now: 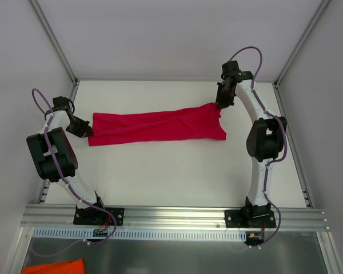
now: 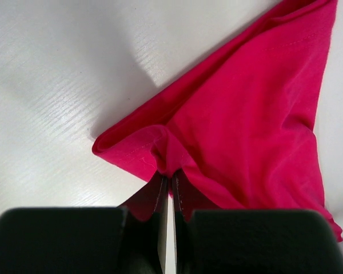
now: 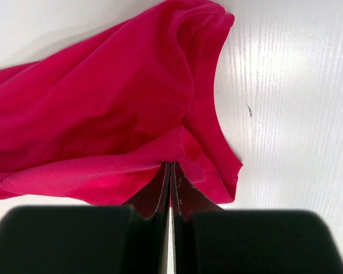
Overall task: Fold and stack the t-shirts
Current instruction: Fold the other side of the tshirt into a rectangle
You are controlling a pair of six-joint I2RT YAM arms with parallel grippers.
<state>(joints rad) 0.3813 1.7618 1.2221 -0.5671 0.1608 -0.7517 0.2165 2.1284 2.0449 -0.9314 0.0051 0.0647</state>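
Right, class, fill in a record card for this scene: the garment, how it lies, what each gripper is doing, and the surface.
garment: plain red t-shirt
lie: stretched in a creased band across the white table
left gripper: shut on its left end
right gripper: shut on its right end
fold: not yet a neat fold

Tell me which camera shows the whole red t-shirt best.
Top external: the t-shirt shows whole, end to end. Left wrist shows only the corner pinched by the left gripper; right wrist only the edge pinched by the right gripper.
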